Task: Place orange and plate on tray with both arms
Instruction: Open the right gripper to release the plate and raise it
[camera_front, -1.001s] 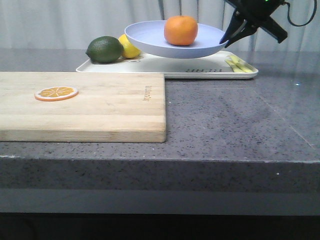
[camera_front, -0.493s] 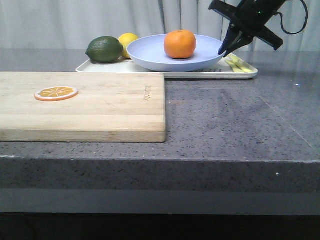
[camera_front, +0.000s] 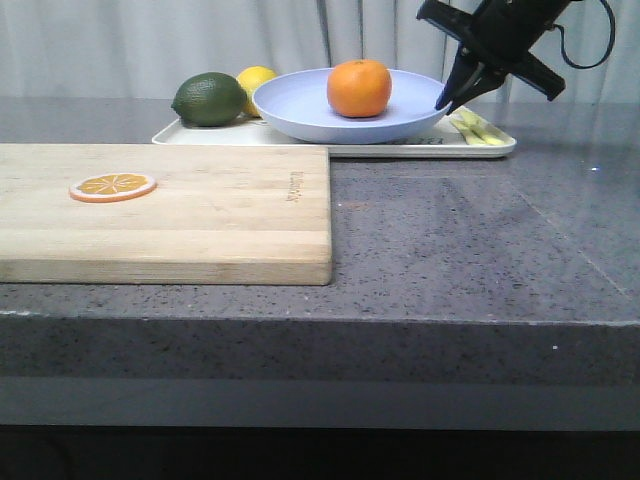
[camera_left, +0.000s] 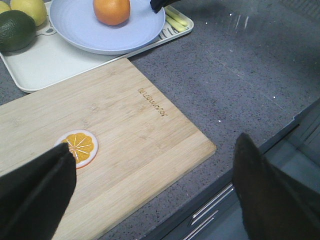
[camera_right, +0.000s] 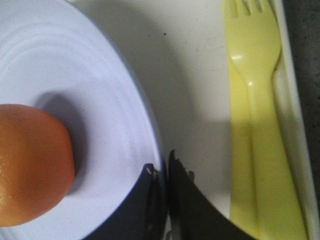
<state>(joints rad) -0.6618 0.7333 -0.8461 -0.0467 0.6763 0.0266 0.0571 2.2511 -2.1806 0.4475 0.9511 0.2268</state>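
A dark grey speckled stone surface (camera_front: 450, 240) fills the foreground, its thick front edge facing the viewer. Pale grey pleated curtains (camera_front: 130, 45) hang behind it, evenly lit.

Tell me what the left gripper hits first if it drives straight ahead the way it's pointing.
Likely the cutting board. The left gripper hangs open above the board's near edge, close to the orange slice, aimed down at the wood. Depth is unclear, so the exact spot is a guess.

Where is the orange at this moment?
In the front view the orange sits in the plate on the tray at the table's far side, right of the lemon.
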